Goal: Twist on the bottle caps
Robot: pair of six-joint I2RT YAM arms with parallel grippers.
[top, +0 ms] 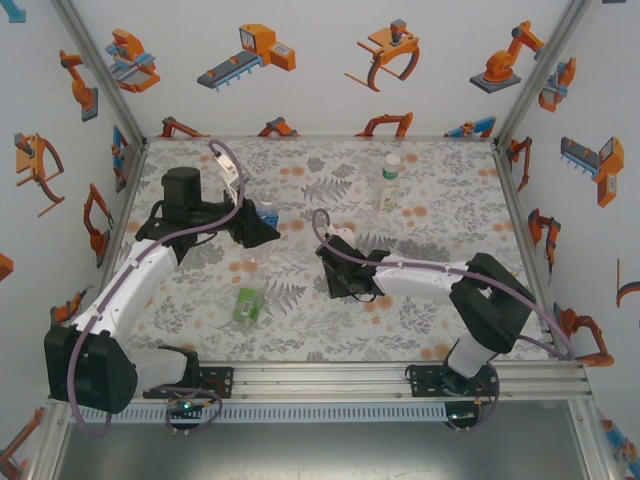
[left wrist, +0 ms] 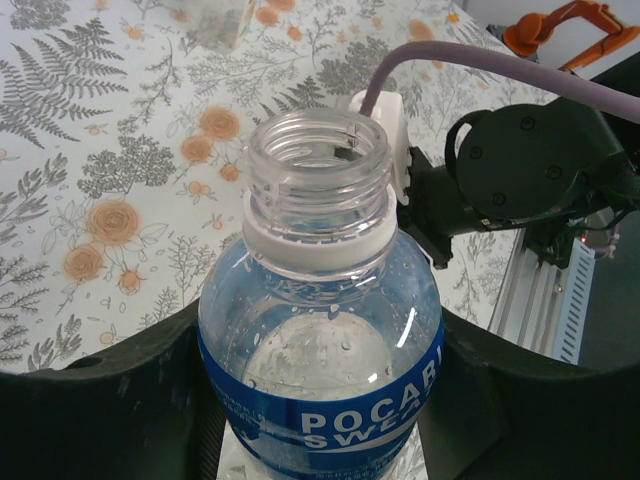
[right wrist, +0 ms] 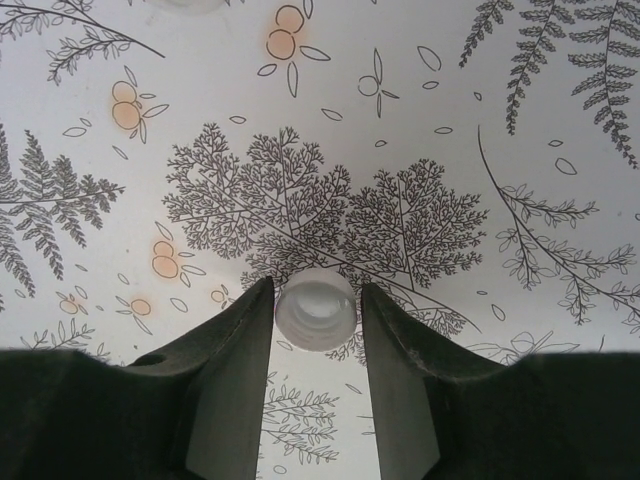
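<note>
Left bottle clamped and uncapped; one cap framed at right.

The left gripper (top: 262,226) is closed on the blue-labelled bottle (left wrist: 320,360), whose threaded neck is bare. The green-labelled bottle (top: 247,306) is laid on its side on the table (top: 320,338). A pale cap (right wrist: 315,310) is bracketed by the narrowly parted fingers of the right gripper (right wrist: 316,292); whether it is gripped cannot be told. The slim bottle (top: 390,182) is stood upright further right.

On the desk (top: 450,200), the left hand (top: 258,228) holds the first bottle (left wrist: 320,330) upright left of centre. The second bottle (top: 247,305) lies nearer, left of the right hand (top: 340,285), whose fingers flank a cap (right wrist: 315,308). The third bottle (top: 390,182) stands far, right of centre.
</note>
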